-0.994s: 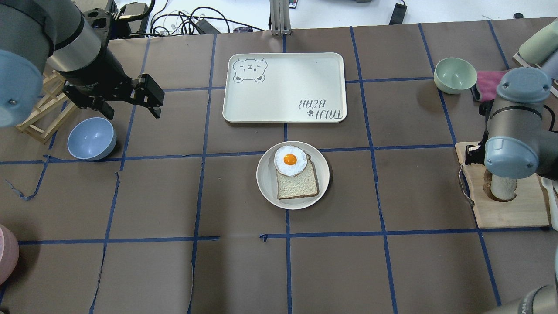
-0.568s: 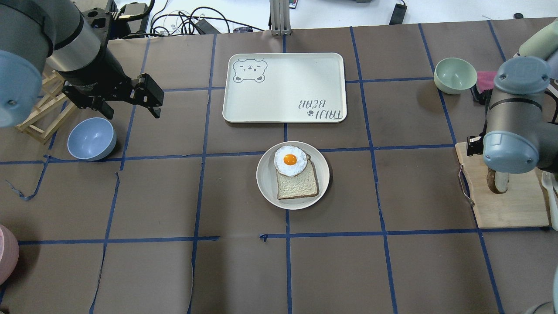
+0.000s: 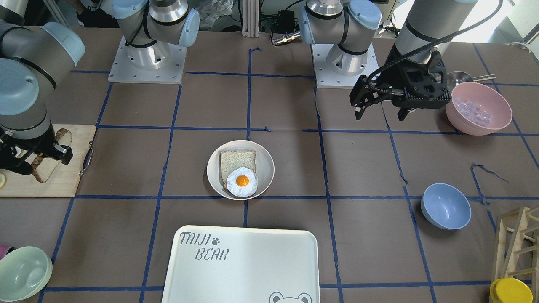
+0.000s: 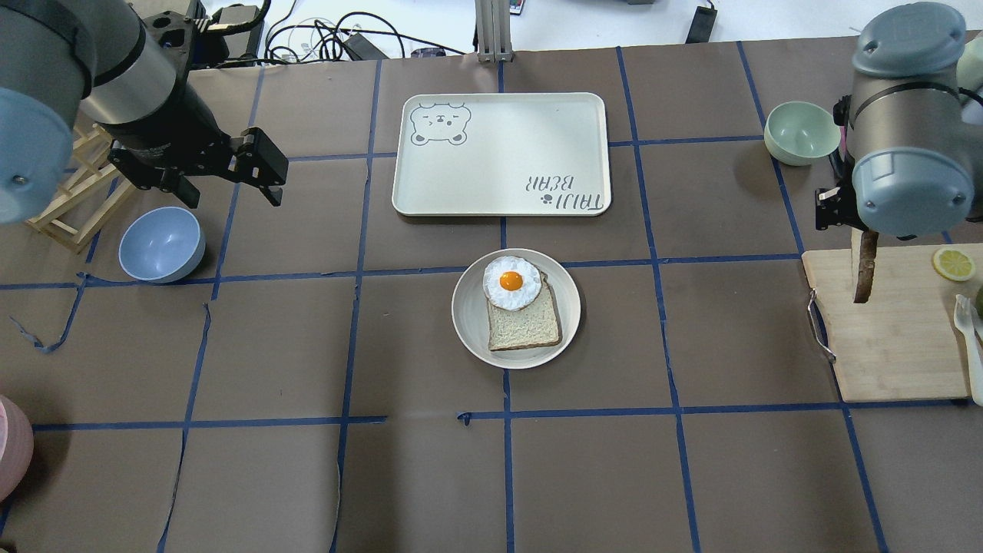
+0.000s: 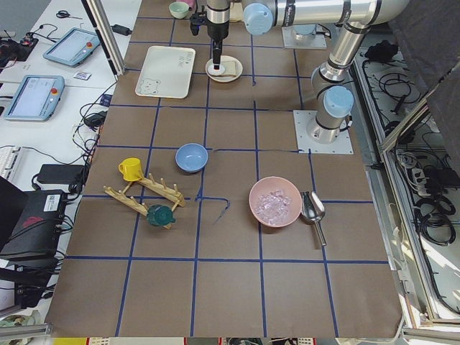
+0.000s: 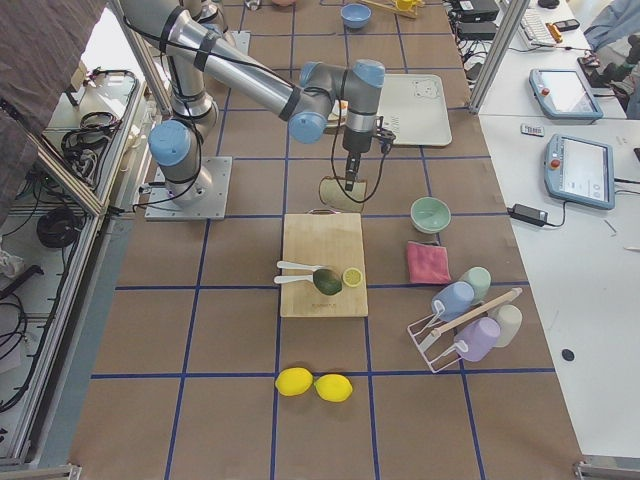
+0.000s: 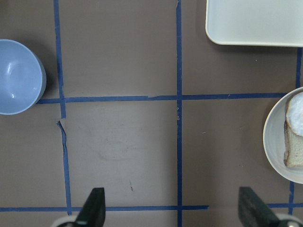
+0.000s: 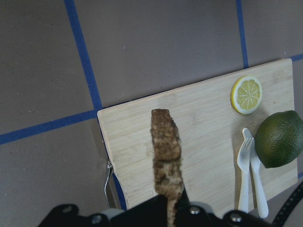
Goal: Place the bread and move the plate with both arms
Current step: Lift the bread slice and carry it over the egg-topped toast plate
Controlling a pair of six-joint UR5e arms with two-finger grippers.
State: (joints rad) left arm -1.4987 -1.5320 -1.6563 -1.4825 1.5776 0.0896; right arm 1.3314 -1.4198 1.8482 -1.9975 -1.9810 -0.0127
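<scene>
The right gripper (image 8: 173, 202) is clamped on the upper edge of the bread (image 8: 166, 151), a dark-crusted slice that hangs on edge above the wooden cutting board (image 4: 898, 353) at the worktop's right end. On the board lie a lemon slice (image 4: 953, 263), a lime (image 8: 279, 139) and a white fork (image 8: 244, 175).

Across the worktop, the left gripper (image 7: 173, 210) hovers with its jaws spread wide and nothing between them, above bare brown paper near a blue bowl (image 4: 161, 244).

The plate (image 4: 468, 322) sits at the centre, well apart from both grippers. It carries a squarer, paler slice (image 4: 526, 326) with a fried egg (image 4: 511, 282) overlapping its far end. Just beyond the plate lies the "TAIJI BEAR" tray (image 4: 499, 153), and a pale green bowl (image 4: 801, 132) stands near the right arm.
</scene>
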